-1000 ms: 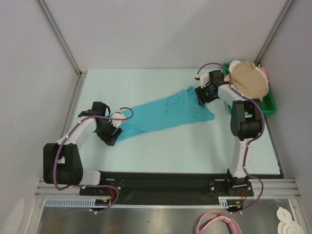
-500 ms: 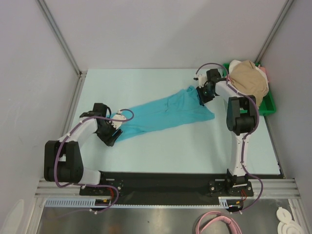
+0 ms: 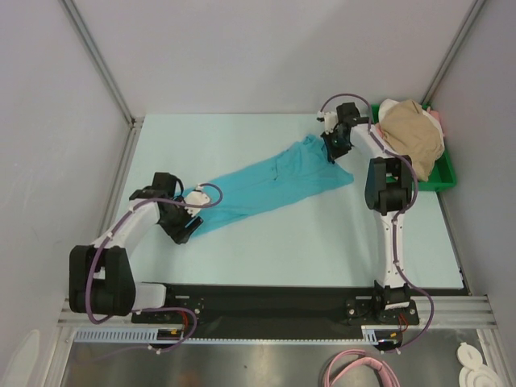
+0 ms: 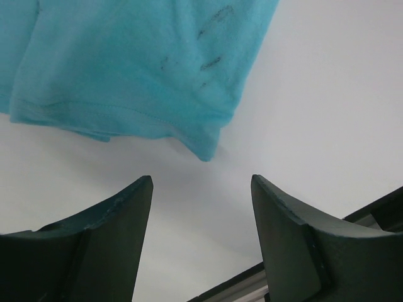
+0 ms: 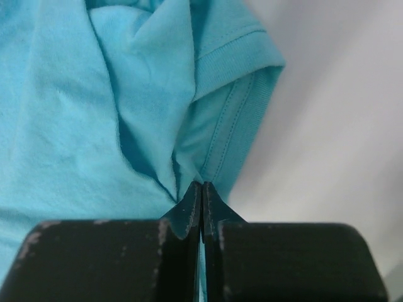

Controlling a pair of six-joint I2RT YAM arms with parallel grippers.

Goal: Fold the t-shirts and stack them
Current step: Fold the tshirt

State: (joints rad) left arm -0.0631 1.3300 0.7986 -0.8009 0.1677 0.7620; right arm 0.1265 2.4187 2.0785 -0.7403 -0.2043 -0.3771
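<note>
The teal t-shirt (image 3: 270, 181) lay creased in a long slanting band on the table (image 3: 242, 266). Its far end, beside a ribbed sleeve cuff, was pinched between the pressed-together fingers of the right gripper (image 5: 201, 187). The left gripper (image 4: 201, 179) stood spread, with the shirt's hem corner just ahead of its fingertips, not touching them.

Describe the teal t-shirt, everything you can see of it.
The teal t-shirt is soft knit with stitched hems, a banded sleeve cuff and faint dark marks near one hem. It lies rumpled in a diagonal band across the table, near left to far right. The right gripper pinches a fold beside the sleeve, jaws shut. The left gripper hangs open short of the opposite hem, not touching.
</note>
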